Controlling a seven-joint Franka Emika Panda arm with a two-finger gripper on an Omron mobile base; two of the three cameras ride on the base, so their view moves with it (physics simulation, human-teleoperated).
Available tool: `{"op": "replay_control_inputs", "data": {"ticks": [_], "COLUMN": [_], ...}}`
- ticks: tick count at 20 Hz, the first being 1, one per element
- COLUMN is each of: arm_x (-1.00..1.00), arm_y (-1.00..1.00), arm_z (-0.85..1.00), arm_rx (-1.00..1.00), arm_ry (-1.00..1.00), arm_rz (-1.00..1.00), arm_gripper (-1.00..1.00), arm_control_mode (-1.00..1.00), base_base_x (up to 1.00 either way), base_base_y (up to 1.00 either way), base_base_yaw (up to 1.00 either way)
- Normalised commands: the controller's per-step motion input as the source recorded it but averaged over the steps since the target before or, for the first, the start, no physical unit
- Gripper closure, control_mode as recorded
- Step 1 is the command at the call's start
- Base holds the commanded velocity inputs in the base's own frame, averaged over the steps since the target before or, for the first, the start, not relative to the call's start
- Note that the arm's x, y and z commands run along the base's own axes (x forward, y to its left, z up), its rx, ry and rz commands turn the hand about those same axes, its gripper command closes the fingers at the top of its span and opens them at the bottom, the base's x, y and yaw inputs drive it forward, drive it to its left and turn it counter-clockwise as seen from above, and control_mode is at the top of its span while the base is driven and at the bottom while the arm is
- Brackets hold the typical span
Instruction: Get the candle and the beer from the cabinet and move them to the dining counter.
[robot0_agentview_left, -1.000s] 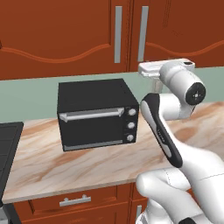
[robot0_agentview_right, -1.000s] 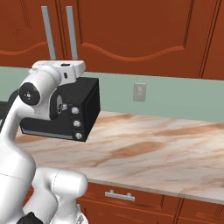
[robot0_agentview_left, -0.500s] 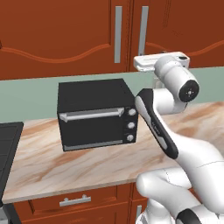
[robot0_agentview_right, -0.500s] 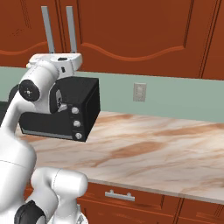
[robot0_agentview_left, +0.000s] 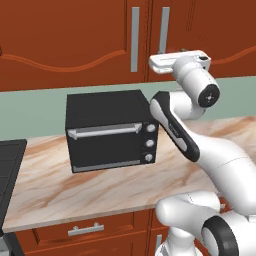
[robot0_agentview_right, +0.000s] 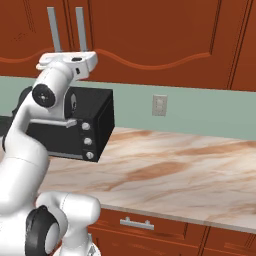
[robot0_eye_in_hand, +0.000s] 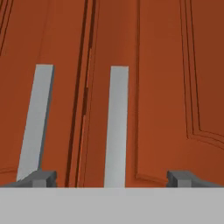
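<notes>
Reddish-brown cabinet (robot0_agentview_left: 75, 35) across the top of both base views, doors shut, wavy lower edge above a pale green wall strip. Two long grey bar handles side by side at upper centre of the left base view: left handle (robot0_agentview_left: 135, 39) and right handle (robot0_agentview_left: 164, 30); same pair at upper left of the right base view. White arm raised in front of the doors, hand at the right handle's lower end in the left base view. In the hand view, gripper (robot0_eye_in_hand: 111, 177) facing the door seam, fingers (robot0_eye_in_hand: 41, 178) spread wide apart at the bottom corners, nothing between them but the right handle (robot0_eye_in_hand: 117, 127), standing upright centre frame; not possible to tell whether touching. Left handle slanting at left of the hand view. Black toaster oven (robot0_agentview_left: 110, 130) centre left on the marbled table (robot0_agentview_left: 60, 190), below the cabinet. White wall outlet (robot0_agentview_right: 159, 105) at centre of the right base view. Drawer with short horizontal handle (robot0_agentview_left: 86, 229) under the table edge, lower left.
</notes>
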Motion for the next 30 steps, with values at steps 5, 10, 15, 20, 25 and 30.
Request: {"op": "replay_control_inputs", "data": {"ticks": [5,10,15,20,25,30], "arm_x": [0.49,0.47,0.42,0.33,0.23,0.0], "arm_y": [0.0,0.0,0.0,0.0,0.0,0.0], "arm_z": [0.07,0.08,0.1,0.2,0.13,0.0], "arm_rx": [0.0,0.0,0.0,0.0,0.0,0.0], "arm_ry": [-0.09,-0.08,-0.06,-0.02,0.0,0.0], "arm_rz": [0.0,0.0,0.0,0.0,0.0,0.0], "arm_gripper": [-1.0,-1.0,-1.0,-1.0,1.0,1.0], "arm_control_mode": [-1.0,-1.0,-1.0,-1.0,-1.0,-1.0], "base_base_x": [0.0,0.0,0.0,0.0,0.0,0.0], "base_base_y": [0.0,0.0,0.0,0.0,0.0,0.0], "base_base_yaw": [0.0,0.0,0.0,0.0,0.0,0.0]}}
